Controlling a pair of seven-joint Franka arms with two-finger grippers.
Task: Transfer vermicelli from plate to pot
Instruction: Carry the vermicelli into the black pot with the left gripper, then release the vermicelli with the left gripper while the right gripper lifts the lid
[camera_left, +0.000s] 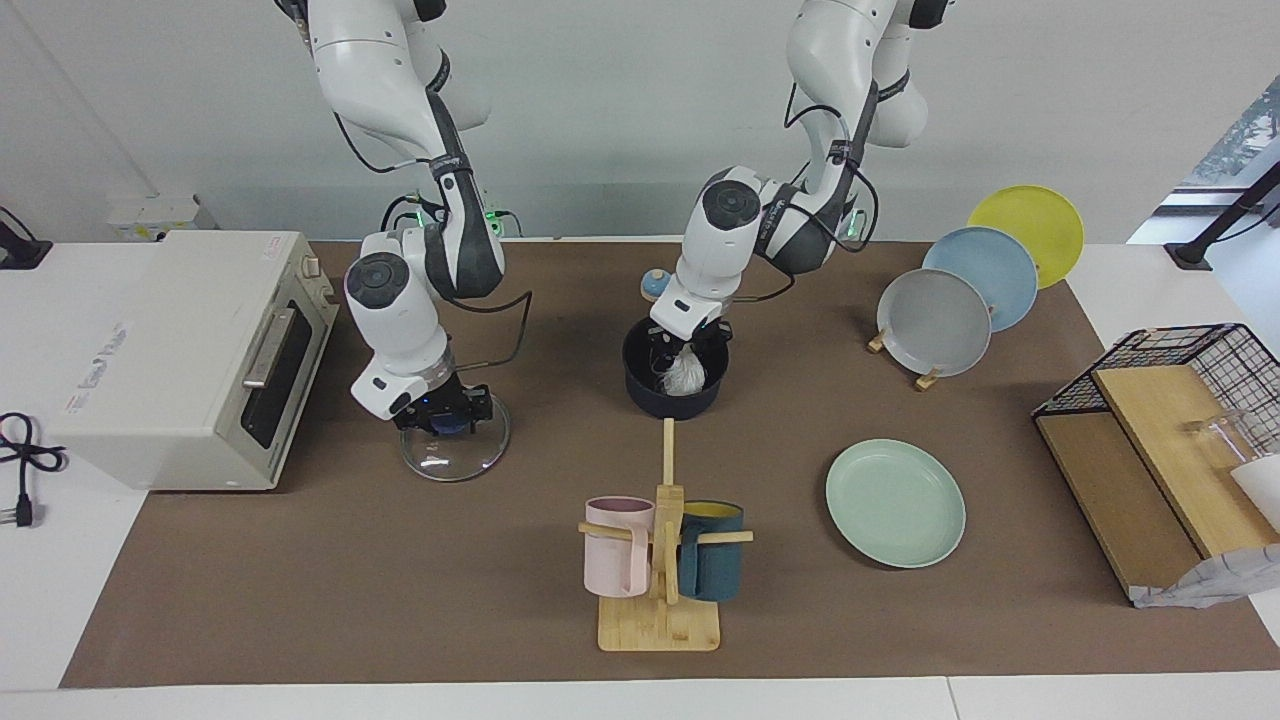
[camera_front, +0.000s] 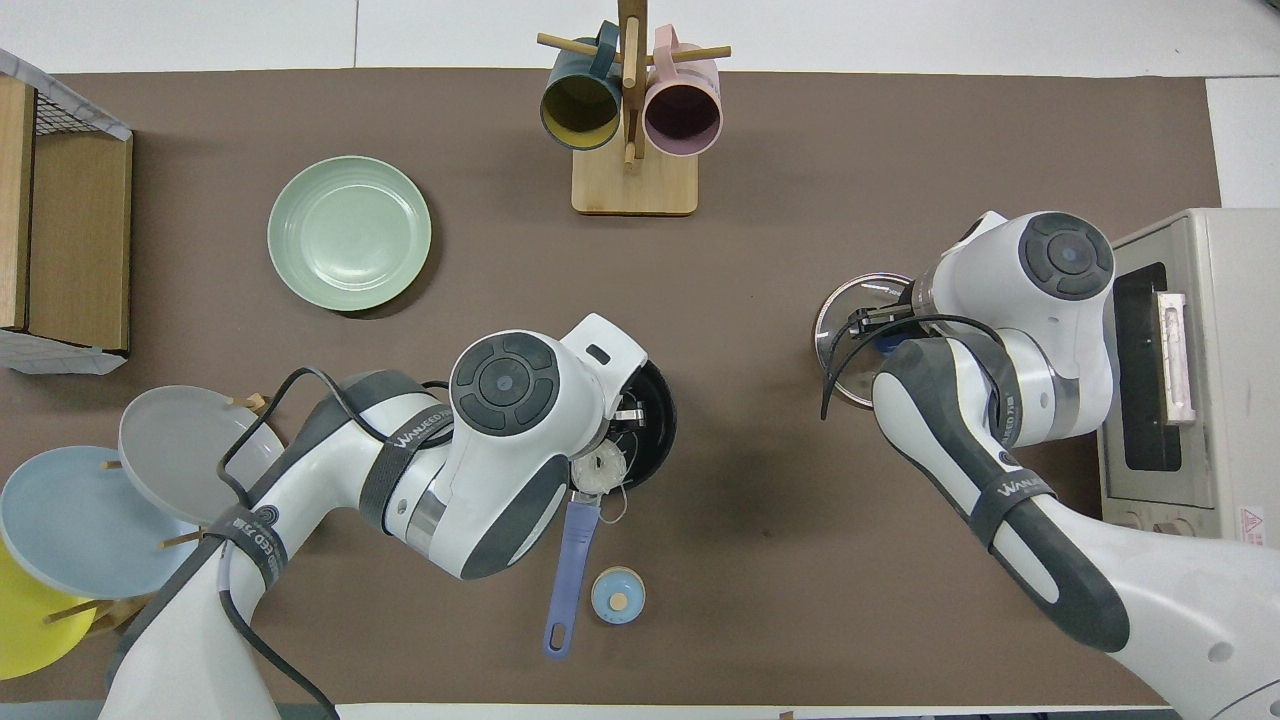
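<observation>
Left gripper (camera_left: 678, 352) is down inside the pot (camera_left: 640, 385), fingers pinched on the top of the vermicelli (camera_left: 686, 375). The bundle hangs from the fingertips into the pot, lower end at or near the black floor; contact can't be confirmed. The vermicelli is a whitish, translucent tangle of thin glassy strands. In the overhead view it (camera_front: 598, 470) shows at the pot's (camera_front: 655, 440) rim on the handle side, with a loose loop or two trailing over the edge.

The pot is a small round saucepan, dark navy outside and matte black inside, with a long flat blue handle (camera_front: 567, 575) pointing toward the robots. A small round pale blue cap with a wooden centre (camera_front: 618, 596) sits just beside the handle's end.

The plate (camera_left: 895, 503) is farther from the robots than the pot, toward the left arm's end of the table. It is round, shallow, smooth and pale mint green, with nothing on it.

Right gripper (camera_left: 443, 413) is low over the pot's glass lid (camera_left: 455, 455), which lies flat toward the right arm's end of the table from the pot. Its fingers are closing around the lid's dark blue knob. The lid is a clear glass disc with a metal rim.

Farther from the robots than the pot is a bamboo mug stand (camera_left: 660, 600) holding a pink mug and a dark teal mug.
</observation>
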